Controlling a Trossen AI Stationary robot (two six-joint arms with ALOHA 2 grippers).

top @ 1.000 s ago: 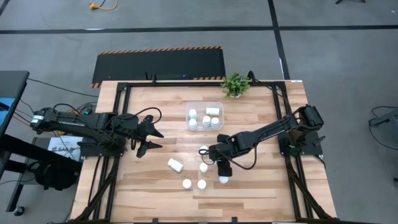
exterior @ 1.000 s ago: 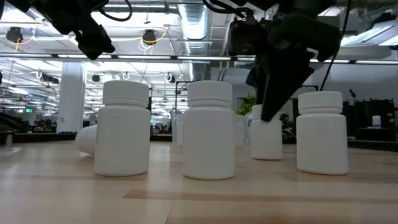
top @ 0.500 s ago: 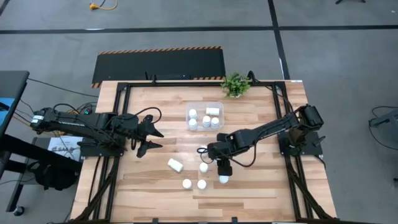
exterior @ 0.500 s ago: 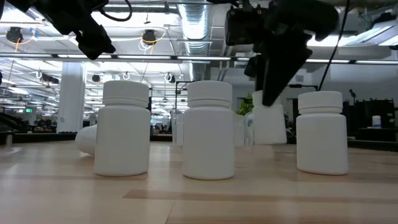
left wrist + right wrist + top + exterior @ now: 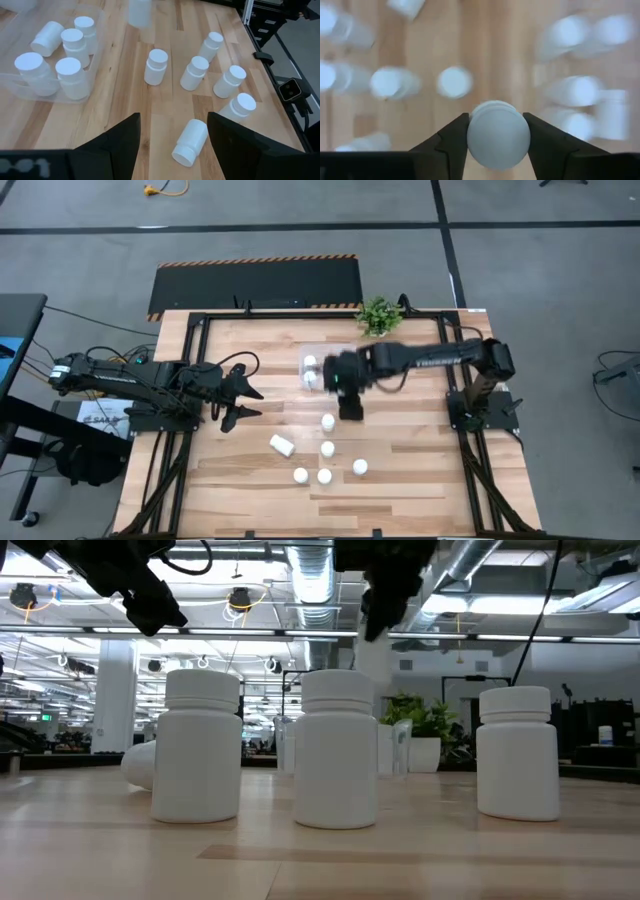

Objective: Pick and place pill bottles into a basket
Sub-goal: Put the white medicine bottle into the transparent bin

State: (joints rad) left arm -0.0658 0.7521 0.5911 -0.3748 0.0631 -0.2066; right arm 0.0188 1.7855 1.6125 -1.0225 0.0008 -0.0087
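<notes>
R tool (image 5: 498,131) is clamped on one pill bottle (image 5: 498,134), carried raised beside the basket (image 5: 352,352) for drop-in. L tool (image 5: 172,137) is held apart, parked at bench (image 5: 420,470) left.

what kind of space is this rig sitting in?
Likely a robotics lab or an industrial workshop. The low view shows exposed ceiling ducts and strip lights over a wide open floor. From above, a wooden table on a black frame stands on grey concrete, with a hazard-striped black mat behind it.

table (image 5: 240,480): wood | on it: clear basket (image 5: 348,351), loose pill bottles (image 5: 325,476) (one toppled), plant (image 5: 378,316)
</notes>
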